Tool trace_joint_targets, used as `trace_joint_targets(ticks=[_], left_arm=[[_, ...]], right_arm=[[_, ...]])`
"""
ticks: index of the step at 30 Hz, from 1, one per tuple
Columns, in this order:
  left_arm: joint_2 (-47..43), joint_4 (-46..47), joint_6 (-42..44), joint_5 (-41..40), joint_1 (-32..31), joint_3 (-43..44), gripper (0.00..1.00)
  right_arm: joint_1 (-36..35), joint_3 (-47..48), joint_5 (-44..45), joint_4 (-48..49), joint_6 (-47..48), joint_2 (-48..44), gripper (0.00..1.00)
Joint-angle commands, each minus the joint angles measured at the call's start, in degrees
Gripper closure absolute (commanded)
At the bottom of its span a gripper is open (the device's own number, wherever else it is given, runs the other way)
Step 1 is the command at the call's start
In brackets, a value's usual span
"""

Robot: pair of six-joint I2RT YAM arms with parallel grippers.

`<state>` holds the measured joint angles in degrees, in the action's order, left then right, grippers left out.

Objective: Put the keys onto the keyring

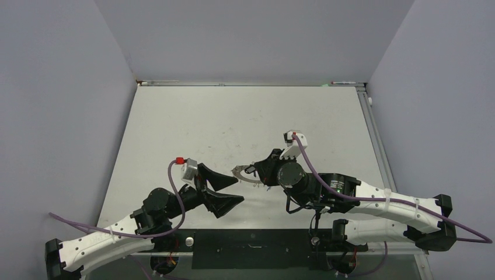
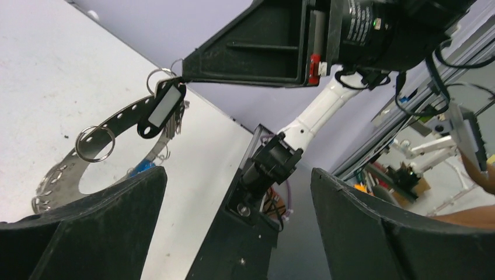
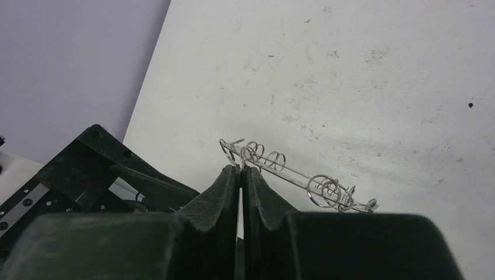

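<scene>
The right arm reaches in from the right side of the table [image 1: 233,116], its forearm lying low and its wrist turned towards the left arm. The right gripper [image 3: 240,169] is clenched on the rim of the keyring [image 3: 292,173], its two fingers pressed together with only the thin metal edge between them. The left arm comes up from the near left corner. The left gripper [image 1: 238,191] points at the ring, released, its fingers spread wide with nothing between them, and sits just beside the ring without touching it.

The keyring sits near the middle of the table and sticks out from the right fingertips towards the left gripper. From the right wrist it shows edge-on, a thin line running from the fingertips out to the right and slightly down. Its low side does not touch the table.

It is a flat grey metal band with a wide hole, small holes punched along it and many little wire loops around the rim. A black key [image 2: 162,108] with a pale window hangs from the rim right by the gripped spot, its long side tilted. A blue key [image 2: 140,169] peeks out lower down, half hidden behind a left finger.
</scene>
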<state>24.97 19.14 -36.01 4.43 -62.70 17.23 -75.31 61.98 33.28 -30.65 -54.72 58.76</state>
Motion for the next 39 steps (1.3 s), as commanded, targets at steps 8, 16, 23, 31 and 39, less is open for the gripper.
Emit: trace_joint_targets(ticks=[8, 16, 23, 31, 39], left_arm=[[2.81, 20.68, -4.37, -7.75, -0.51, -4.70, 0.09], [1.80, 23.16, -5.66, -11.80, -0.50, -6.29, 0.07], [3.87, 22.15, -5.92, -10.93, -0.52, -6.30, 0.12], [3.81, 16.09, -2.67, -9.04, -0.52, -3.92, 0.17], [1.04, 5.38, 12.06, -6.74, -0.50, -0.18, 0.26]], right_arm=[[0.41, 4.04, 0.58, 0.36, -3.73, -0.10, 0.95], [0.36, 2.88, -0.46, 1.14, -4.27, -0.50, 0.95], [0.33, 2.71, -2.40, 2.52, -4.50, -0.02, 0.95], [0.27, 3.94, -3.30, 1.12, -4.01, 0.09, 0.95], [0.34, 6.40, -9.28, -1.19, -1.14, 0.48, 0.95]])
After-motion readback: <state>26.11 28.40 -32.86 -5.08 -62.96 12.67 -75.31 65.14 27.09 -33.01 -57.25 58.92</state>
